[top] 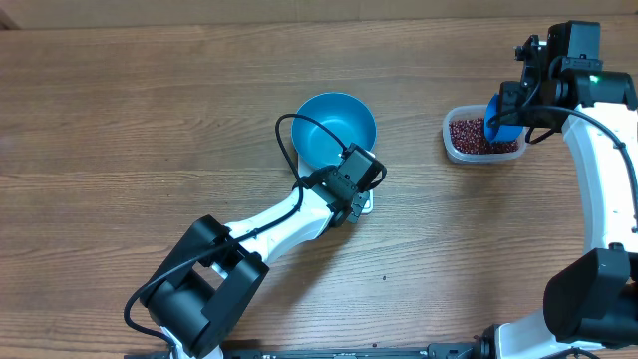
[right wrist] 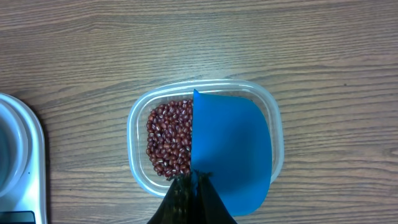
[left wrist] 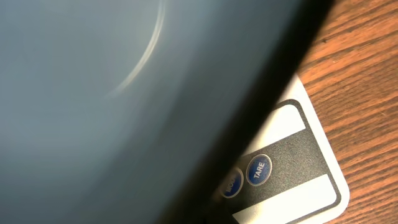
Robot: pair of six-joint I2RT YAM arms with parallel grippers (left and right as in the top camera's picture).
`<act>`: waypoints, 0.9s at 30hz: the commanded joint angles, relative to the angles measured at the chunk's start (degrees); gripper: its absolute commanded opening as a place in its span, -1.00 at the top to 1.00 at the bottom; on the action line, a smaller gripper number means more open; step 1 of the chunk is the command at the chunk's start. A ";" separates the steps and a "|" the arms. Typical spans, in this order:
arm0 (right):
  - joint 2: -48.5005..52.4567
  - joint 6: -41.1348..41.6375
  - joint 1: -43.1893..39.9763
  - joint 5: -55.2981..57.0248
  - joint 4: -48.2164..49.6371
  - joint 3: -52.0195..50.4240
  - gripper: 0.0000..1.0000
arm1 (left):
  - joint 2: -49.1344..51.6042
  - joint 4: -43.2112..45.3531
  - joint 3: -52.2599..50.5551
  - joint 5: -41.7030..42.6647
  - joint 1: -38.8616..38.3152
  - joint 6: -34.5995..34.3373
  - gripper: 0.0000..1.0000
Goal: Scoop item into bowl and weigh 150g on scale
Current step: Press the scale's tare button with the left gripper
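The blue bowl [top: 336, 128] sits on the white scale [top: 366, 206], which shows only as a corner under my left arm. My left gripper [top: 351, 204] hangs low over the scale's button edge, fingers hidden. In the left wrist view the blurred bowl wall [left wrist: 124, 93] fills most of the frame, beside the scale's panel [left wrist: 292, 155] and its TARE button [left wrist: 259, 170]. My right gripper [right wrist: 194, 175] is shut on a blue scoop [right wrist: 230, 149], held over the red-brown beans [right wrist: 171, 140] in a clear tub [right wrist: 134, 124]. Overhead, the right gripper [top: 503, 112] and the scoop [top: 501, 128] are above the tub [top: 482, 137].
Brown wood-grain table [top: 150, 120] lies all around. A white rounded edge of a flat object [right wrist: 34, 155] shows at the left border of the right wrist view. The right arm [top: 608, 179] runs down the right side of the table.
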 commanded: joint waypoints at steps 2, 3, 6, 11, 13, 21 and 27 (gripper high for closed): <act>-0.42 -0.13 -0.07 0.13 0.24 0.98 0.93 | 3.39 -1.14 -0.59 0.52 -0.04 1.27 0.92; -0.42 -0.13 -0.04 0.13 0.24 0.98 0.93 | 3.39 -1.16 -0.59 0.50 -0.04 1.29 0.92; -0.42 -0.13 -0.04 0.13 0.24 0.98 0.93 | 3.37 -1.11 -0.35 0.50 -0.04 1.29 0.91; -0.42 -0.13 -0.04 0.13 0.28 0.98 0.93 | 2.32 -2.86 2.62 0.57 -0.02 2.08 0.92; -0.42 -0.13 -0.04 0.13 0.31 0.98 0.93 | 0.96 -4.61 4.76 0.61 -0.02 1.53 0.92; -0.42 -0.11 -0.07 1.18 0.26 0.98 0.93 | -6.73 -14.91 15.41 3.15 0.00 -0.68 0.92; -0.42 -0.11 -0.04 1.18 0.00 0.98 0.93 | -10.60 -24.68 18.27 3.48 0.09 -6.69 0.92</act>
